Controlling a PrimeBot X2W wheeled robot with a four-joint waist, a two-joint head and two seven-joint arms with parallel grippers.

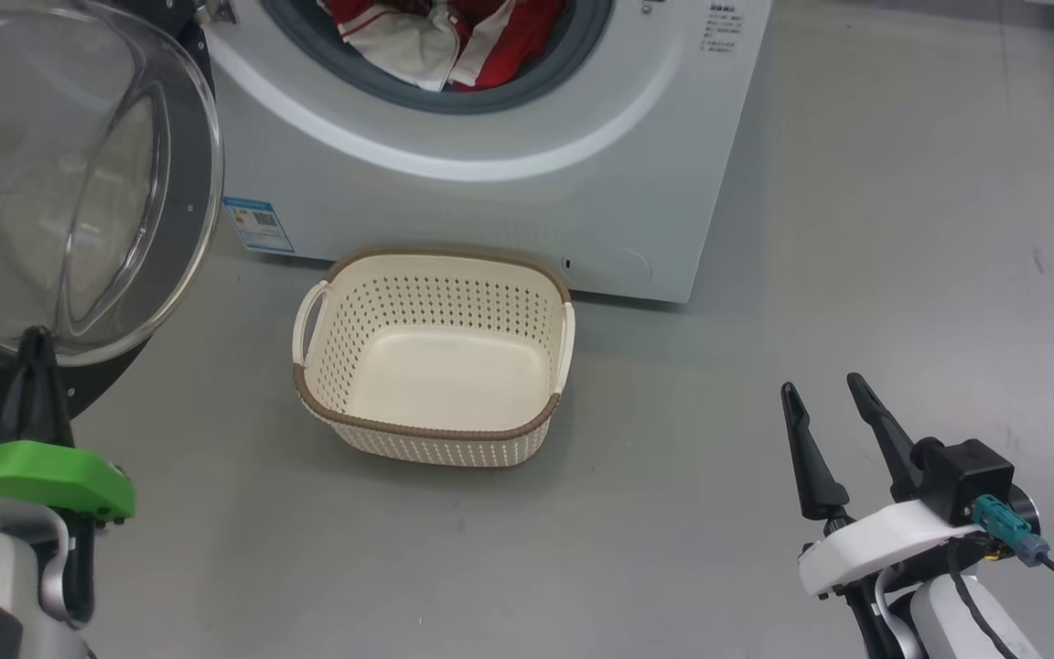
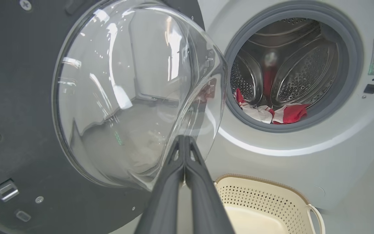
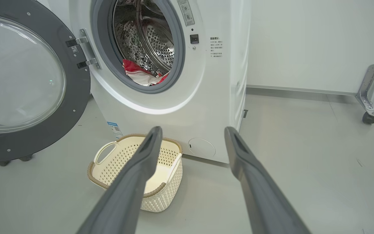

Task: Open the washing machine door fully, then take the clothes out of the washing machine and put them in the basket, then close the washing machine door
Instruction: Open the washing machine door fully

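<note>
The washing machine door (image 1: 79, 183) stands swung out to the left of the washing machine (image 1: 490, 201), its glass bowl facing the robot. The clothes (image 1: 454, 41) lie heaped in the bottom of the drum mouth (image 1: 527, 87), a red and white bundle resting against the grey ring at the machine's front. The left gripper (image 1: 33, 348) has its fingers pressed together with nothing between them, tips at the lower edge of the door's glass, left of the machine. Whether they touch the glass cannot be told. The right gripper (image 1: 822, 384) hangs spread and empty, out in front of the machine's right corner and well back from it. The basket (image 1: 426, 428) sits empty on the floor just in front of the machine, below the mouth. From either gripper the clothes lie ahead and higher, the bundle running side to side across the mouth. The right arm seems the better placed to reach them, with its fingers apart and no door in its path.
</note>
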